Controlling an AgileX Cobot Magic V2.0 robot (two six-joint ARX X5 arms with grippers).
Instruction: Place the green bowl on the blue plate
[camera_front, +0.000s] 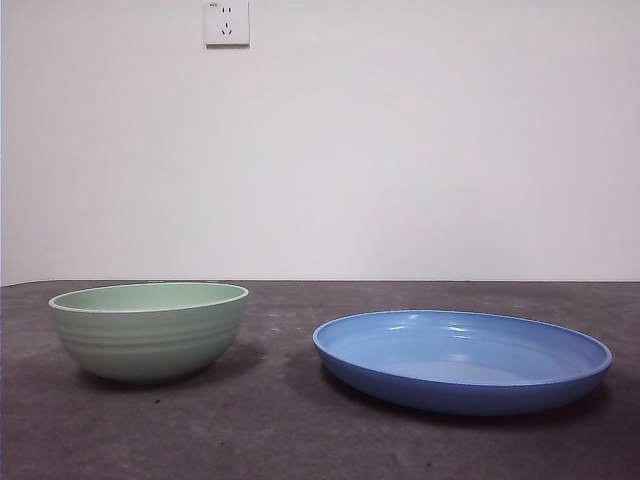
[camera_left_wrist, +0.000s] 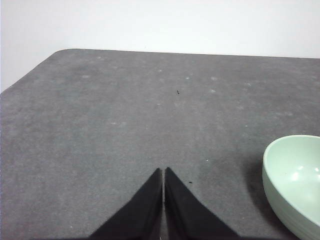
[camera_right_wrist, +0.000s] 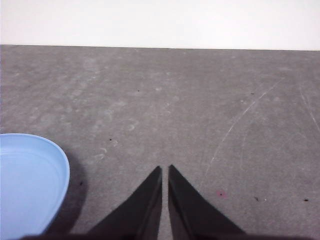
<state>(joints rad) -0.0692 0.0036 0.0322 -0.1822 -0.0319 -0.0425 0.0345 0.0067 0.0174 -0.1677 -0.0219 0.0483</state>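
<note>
Presently neither arm has engaged the work: the left claw (camera_left_wrist: 163, 172) rests with its two black jaws pressed tip to tip and nothing between them, and the right claw (camera_right_wrist: 165, 171) shows the same, jaws drawn together to a hairline gap and empty. The green bowl (camera_left_wrist: 295, 182) stands upright on the table (camera_left_wrist: 125, 115), off to one side of the left claw and slightly ahead of it, not touching; no part of it appears near the right claw. The blue plate (camera_right_wrist: 27, 185) lies flat beside the right claw, apart from it. On this evidence the left arm is judged the nearer for the pick-up. In the front view the green bowl (camera_front: 150, 330) and blue plate (camera_front: 462, 358) sit side by side with a clear strip of table (camera_front: 280, 420) between them. Bowl is round, so no long axis governs the approach; its rim is the likely hold. Surface is pale, faintly ridged and glazed, probably slippery. Plate is glossy, shallow, with a sloping rim and wider than the bowl. Table is dark grey, matt, speckled
</note>
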